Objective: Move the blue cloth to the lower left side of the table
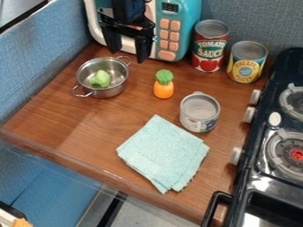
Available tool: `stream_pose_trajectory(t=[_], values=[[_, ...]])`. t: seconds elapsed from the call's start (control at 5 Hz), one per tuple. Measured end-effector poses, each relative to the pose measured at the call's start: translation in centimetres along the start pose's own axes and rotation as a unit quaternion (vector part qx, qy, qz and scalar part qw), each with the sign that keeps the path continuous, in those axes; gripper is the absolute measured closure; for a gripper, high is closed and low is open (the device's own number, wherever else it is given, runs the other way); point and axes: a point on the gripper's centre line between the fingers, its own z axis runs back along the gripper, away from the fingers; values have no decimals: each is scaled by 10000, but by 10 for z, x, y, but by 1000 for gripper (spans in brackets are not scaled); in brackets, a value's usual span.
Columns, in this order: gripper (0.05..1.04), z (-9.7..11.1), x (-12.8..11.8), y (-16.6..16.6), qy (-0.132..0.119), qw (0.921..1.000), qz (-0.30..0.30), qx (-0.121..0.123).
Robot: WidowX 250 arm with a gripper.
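The light blue cloth (164, 153) lies folded flat on the wooden table (65, 122), near its front edge and right of the middle. High above the back left of the table hangs my gripper (127, 51), in front of the toy microwave. Its two fingers stand apart with nothing between them, so it is open, well behind and to the left of the cloth.
A metal pot (109, 91) holding a green piece stands at the back left. A toy pineapple (164, 84) and an opened can (199, 113) stand behind the cloth. Two taller cans (211, 48) are at the back; a black stove (254, 177) borders the right side.
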Motion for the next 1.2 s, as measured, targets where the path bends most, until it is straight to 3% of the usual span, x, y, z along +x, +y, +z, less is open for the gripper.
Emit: stream_pose_trajectory(t=[0.2, 0.4, 0.8, 1.2], values=[[83, -15, -6, -2, 196, 9998, 34, -68], [83, -33, -33, -24, 440, 9987, -77, -226], [83, -49, -76, -70, 371, 9976, -552, -197], [83, -86, -90, -115, 119, 9952, -944, -230]])
